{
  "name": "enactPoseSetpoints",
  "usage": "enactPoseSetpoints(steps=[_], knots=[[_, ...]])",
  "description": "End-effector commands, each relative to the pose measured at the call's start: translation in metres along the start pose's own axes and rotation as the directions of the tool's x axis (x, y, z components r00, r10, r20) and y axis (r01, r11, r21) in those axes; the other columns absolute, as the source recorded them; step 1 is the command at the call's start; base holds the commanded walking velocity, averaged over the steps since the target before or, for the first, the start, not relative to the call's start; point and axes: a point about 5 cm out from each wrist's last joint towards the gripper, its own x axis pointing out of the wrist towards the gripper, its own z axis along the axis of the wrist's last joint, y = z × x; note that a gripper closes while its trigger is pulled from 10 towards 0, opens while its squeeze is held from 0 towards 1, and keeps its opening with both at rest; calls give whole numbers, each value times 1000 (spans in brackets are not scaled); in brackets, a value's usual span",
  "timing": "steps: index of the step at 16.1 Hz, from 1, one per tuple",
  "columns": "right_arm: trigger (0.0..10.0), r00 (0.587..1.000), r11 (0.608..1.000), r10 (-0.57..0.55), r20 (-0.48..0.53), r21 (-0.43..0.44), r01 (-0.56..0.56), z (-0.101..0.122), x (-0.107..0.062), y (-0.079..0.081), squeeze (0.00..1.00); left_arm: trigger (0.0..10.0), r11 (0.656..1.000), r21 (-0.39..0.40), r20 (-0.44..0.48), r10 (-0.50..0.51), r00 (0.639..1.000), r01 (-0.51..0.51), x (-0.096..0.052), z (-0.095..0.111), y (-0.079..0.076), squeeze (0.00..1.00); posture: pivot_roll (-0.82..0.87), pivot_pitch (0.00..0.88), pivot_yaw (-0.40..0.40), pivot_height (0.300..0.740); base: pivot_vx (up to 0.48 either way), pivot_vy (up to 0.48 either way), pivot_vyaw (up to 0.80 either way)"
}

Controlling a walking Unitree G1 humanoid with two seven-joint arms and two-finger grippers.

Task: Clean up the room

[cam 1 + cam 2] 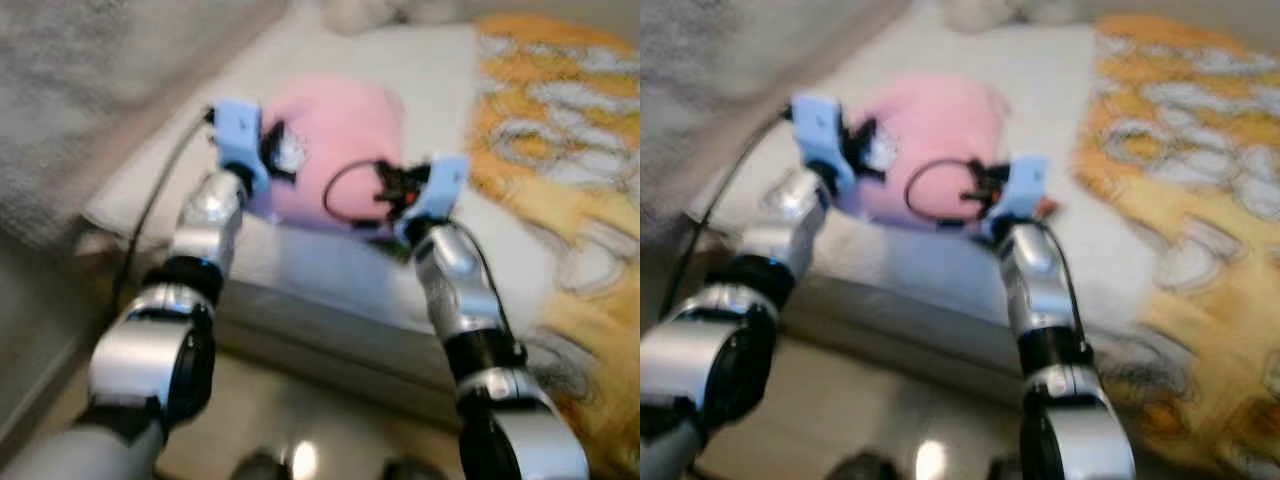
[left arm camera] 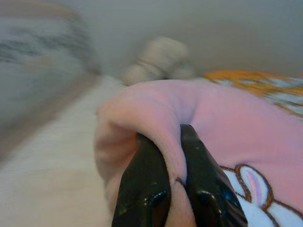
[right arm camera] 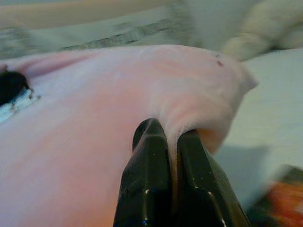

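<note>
Pink cushion (image 1: 335,150): held up above the white bed (image 1: 300,265), pinched at both sides.
Left gripper (image 2: 176,156): fingers pressed together on a fold of the plush.
Right gripper (image 3: 171,142): likewise clamped on a pleat at the opposite edge.
Doing it well: I'd move both arms evenly, since thin pinches may slip.
Beyond: orange patterned blanket (image 1: 560,150) alongside, best left undragged.

Orange-and-white patterned blanket (image 1: 560,130) on white bed (image 1: 330,270).
</note>
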Motion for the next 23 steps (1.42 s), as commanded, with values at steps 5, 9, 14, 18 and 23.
enactPoseSetpoints(steps=[5, 9, 14, 18, 23], knots=[[0, 997, 996, -76, 3, -49, 76, 3, -4, -13, 0, 10000, 999, 48, 40, -5, 999, 3, 1, 5, -1, 0, 19, 0, 31, 740, 0, 288, 323], [0, 997, 995, -77, 5, -68, 77, 2, -6, -12, 0, 10000, 1000, 3, 18, 6, 1000, -6, 1, 2, 1, 0, 10, 0, 36, 740, 215, 290, -508], [0, 997, 993, -81, 1, -80, 81, 3, -3, -11, 0, 10000, 1000, 3, 16, 3, 1000, -3, 2, 2, -1, 0, 7, 0, 34, 740, 285, 386, -94], [0, 998, 994, -69, 2, -80, 69, 3, -2, -8, 0, 10000, 1000, 4, 13, 4, 1000, -4, 2, 1, -1, 0, 12, 0, 31, 740, 285, 386, 0], [0, 998, 994, -61, -9, -90, 59, 1, -2, -6, 0, 10000, 1000, 2, 10, 11, 1000, -11, 2, 2, 3, 0, 14, 0, 30, 740, 285, 386, -480]])
